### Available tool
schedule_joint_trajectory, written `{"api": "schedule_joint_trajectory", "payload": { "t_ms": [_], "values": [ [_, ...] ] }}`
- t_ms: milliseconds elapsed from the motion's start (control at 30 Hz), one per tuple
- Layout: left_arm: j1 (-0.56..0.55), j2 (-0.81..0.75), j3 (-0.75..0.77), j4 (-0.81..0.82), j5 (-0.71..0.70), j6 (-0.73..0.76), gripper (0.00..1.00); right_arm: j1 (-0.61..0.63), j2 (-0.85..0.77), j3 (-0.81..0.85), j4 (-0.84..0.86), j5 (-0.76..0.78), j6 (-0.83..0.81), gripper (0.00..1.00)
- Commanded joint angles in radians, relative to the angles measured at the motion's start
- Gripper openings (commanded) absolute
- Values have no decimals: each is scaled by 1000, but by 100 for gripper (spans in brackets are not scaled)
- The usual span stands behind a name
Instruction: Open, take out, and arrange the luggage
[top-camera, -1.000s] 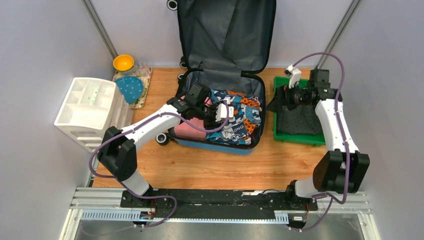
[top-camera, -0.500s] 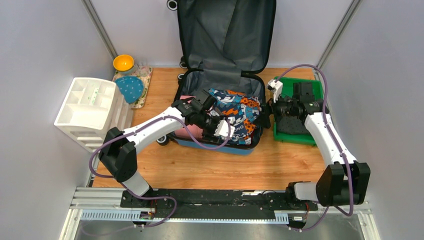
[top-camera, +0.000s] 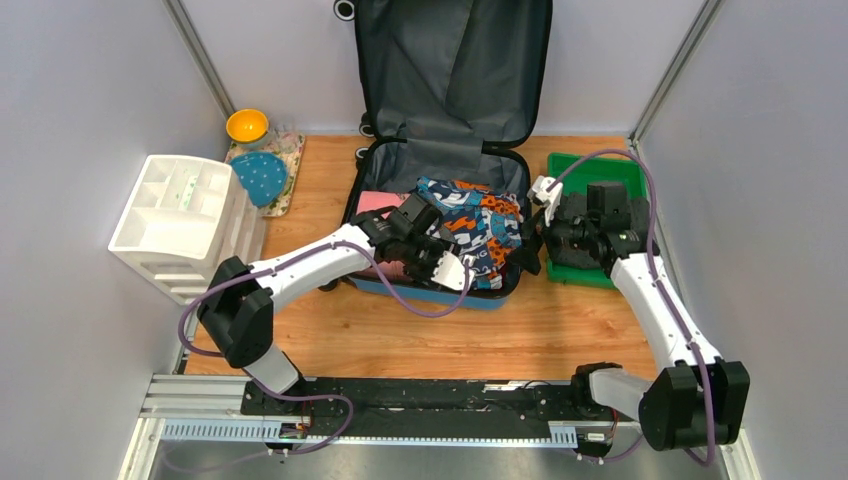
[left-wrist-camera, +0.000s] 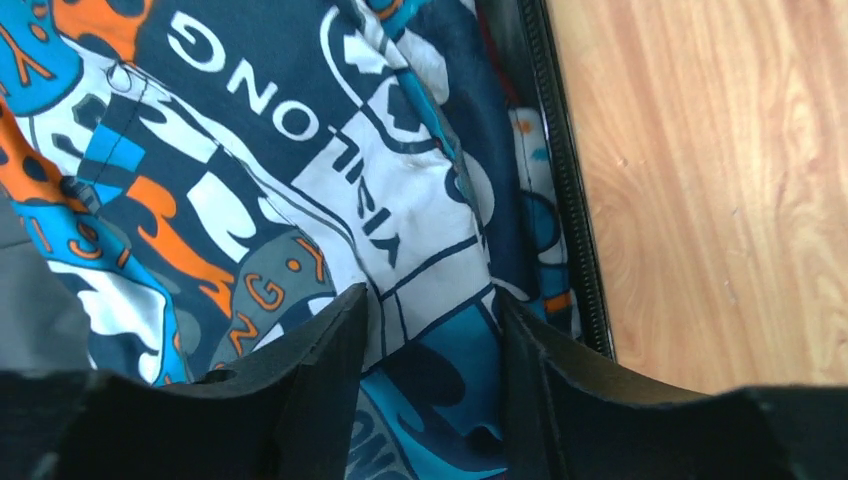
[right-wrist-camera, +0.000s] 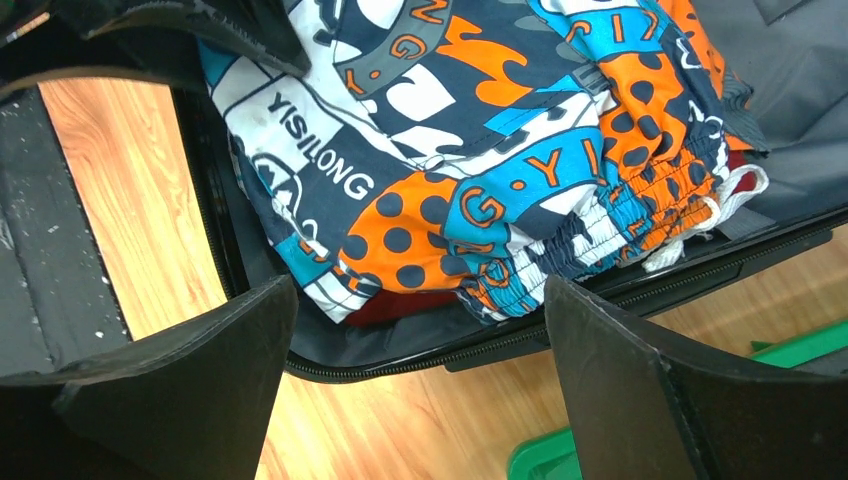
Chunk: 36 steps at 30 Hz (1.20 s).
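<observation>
Luggage (top-camera: 450, 90) lies open at the far middle of the counter. The right pincer (right-wrist-camera: 415, 290), wide and empty, has swung from the green tray (top-camera: 600, 168) to its right rim. The left pincer (left-wrist-camera: 430, 305), narrowly parted, now sits over the printed shorts (top-camera: 482, 225), so lifting them looks next.

the left gripper (left-wrist-camera: 428, 300) slides from the middle of the patterned clothes (top-camera: 480, 215) toward the near rim of the luggage (top-camera: 430, 290), its wrist rolling over. the pink fabric (top-camera: 378, 203) at the far left, half covered a second ago, now shows. the right gripper (right-wrist-camera: 412, 290) leaves the green tray (top-camera: 590, 165) and swings left to the luggage's right rim, its elbow dropping toward the base.
</observation>
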<state>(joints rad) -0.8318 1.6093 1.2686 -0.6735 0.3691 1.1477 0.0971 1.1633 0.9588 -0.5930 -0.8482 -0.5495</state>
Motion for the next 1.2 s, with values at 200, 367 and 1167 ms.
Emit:
{"api": "schedule_joint_trajectory", "payload": {
  "t_ms": [200,367,1167],
  "values": [
    [25,-121,-25,51,-36,27,8,42,-22,-9,41,-58,-179,98],
    [60,-183,-37,-9,28,121,0,125,9,0,28,-45,-217,98],
    [183,-172,74,-18,71,153,0,510,81,-89,564,172,101,99]
  ]
}}
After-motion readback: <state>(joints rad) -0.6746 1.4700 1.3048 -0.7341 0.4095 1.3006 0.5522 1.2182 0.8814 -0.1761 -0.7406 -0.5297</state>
